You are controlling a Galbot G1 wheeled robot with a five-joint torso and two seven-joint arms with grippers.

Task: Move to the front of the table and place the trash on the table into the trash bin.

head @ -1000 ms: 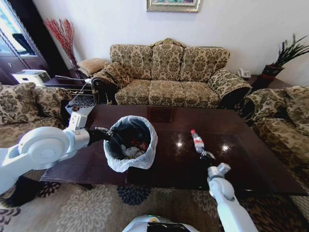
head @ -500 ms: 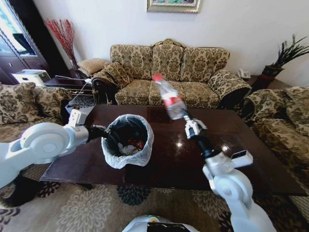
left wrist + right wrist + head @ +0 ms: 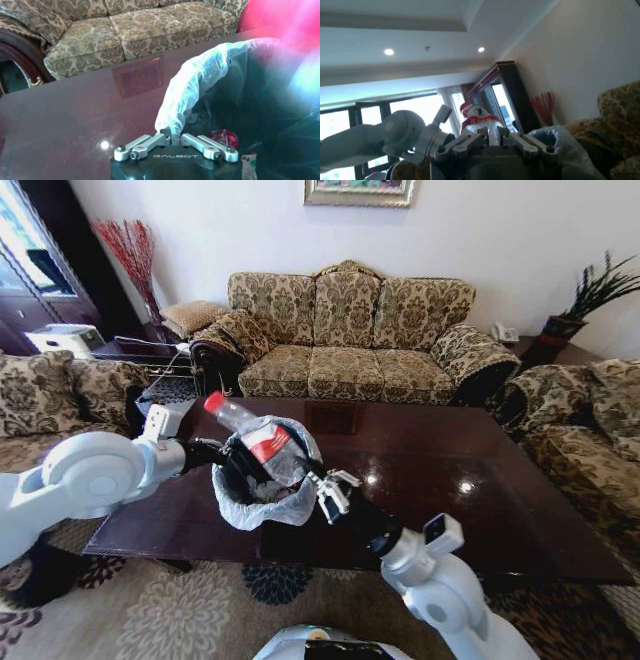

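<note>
A furnished home living room. Floral-upholstered three-seat sofa (image 3: 350,330) against a white wall beneath a gilt-framed picture (image 3: 358,190), matching armchairs on both sides, around a glossy dark wooden coffee table (image 3: 480,480) on a patterned carpet (image 3: 190,610). Dried red stems (image 3: 128,248) beside a dark wooden cabinet (image 3: 502,99), potted plant (image 3: 590,295) and telephone (image 3: 506,332) in the far corner. Recessed ceiling lights (image 3: 389,51) above tall windows.

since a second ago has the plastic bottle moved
Yes. The plastic bottle, shut in the right gripper, went from the table to above the trash bin.
</note>
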